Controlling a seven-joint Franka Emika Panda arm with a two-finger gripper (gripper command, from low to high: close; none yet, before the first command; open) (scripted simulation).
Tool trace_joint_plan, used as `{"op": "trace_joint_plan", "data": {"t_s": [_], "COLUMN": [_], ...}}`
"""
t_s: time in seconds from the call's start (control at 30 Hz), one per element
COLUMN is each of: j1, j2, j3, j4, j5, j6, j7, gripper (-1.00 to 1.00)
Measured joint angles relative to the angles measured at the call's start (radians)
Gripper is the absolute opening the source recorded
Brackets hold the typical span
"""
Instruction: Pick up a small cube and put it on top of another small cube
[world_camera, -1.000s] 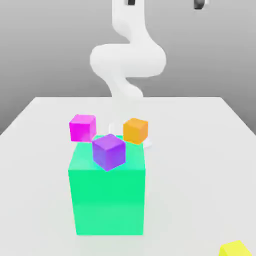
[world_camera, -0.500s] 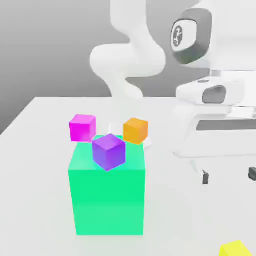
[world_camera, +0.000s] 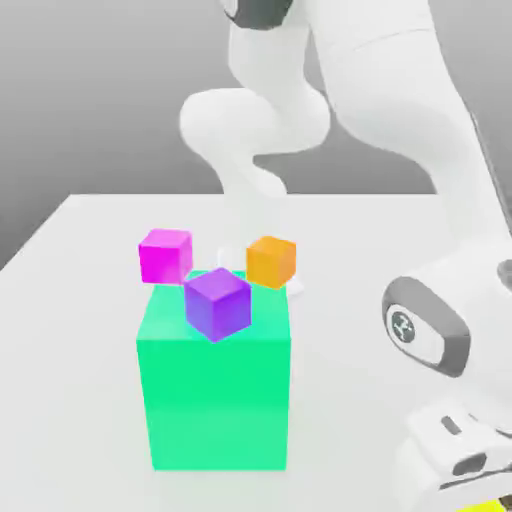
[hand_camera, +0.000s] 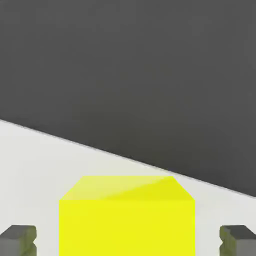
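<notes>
1. In the exterior view you see a flat white table (world_camera: 60, 330) that runs from the near edge of the scene back to a straight far edge. Behind it there is only a plain grey wall.
2. On the table stands a big green block (world_camera: 214, 385), toward the exterior view's left of the middle.
3. A purple cube (world_camera: 217, 303) appears at the front top edge of the green block, turned so that one corner points toward the camera. You cannot tell from this view whether it rests on the block or only overlaps it.
4. A magenta cube (world_camera: 165, 255) and an orange cube (world_camera: 271, 261) are visible over the back of the green block, the magenta one toward the exterior view's left, the orange one toward its right. They are near each other but apart.
5. The white arm (world_camera: 400, 130) bends down at the exterior view's right, and its wrist is low, near the table's front corner.
6. The yellow cube (hand_camera: 127, 215) sits on the white table close to the table's edge; in the exterior view a small part of it (world_camera: 488, 506) shows under the wrist.
7. In the hand view the gripper (hand_camera: 128, 240) is spread wide: one dark fingertip (hand_camera: 19, 239) is on each side of the yellow cube, both apart from it, so the jaws hold nothing.
8. Beyond the table's edge the hand view shows a dark grey floor (hand_camera: 130, 70).
</notes>
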Motion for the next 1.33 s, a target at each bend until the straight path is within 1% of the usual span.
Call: {"op": "trace_joint_plan", "data": {"t_s": [0.13,0.27,0.3,0.57,0.77,1.07,1.13,1.2,1.23,1.33], "j1": [0.000,-0.031,-0.041,-0.132,-0.228,-0.305,-0.314,-0.318,-0.319,-0.319], "j2": [0.004,-0.119,-0.153,-0.435,-0.650,-0.975,-0.993,-0.972,-0.958,-0.958], "j3": [0.000,0.038,0.034,-0.038,-0.082,-0.176,-0.187,-0.188,-0.187,-0.187], "j4": [0.001,-0.029,-0.040,-0.138,-0.213,-0.326,-0.365,-0.414,-0.438,-0.438], "j5": [-0.002,0.047,0.056,0.118,0.175,0.268,0.279,0.282,0.283,0.283], "j6": [0.003,-0.089,-0.113,-0.295,-0.429,-0.627,-0.604,-0.534,-0.495,-0.495], "j7": [0.001,-0.032,-0.033,-0.009,0.005,0.023,0.025,0.025,0.025,0.025], "gripper": [-1.00,-1.00,-1.00,-1.00,-1.00,-1.00,-1.00,-1.00,1.00,1.00]}}
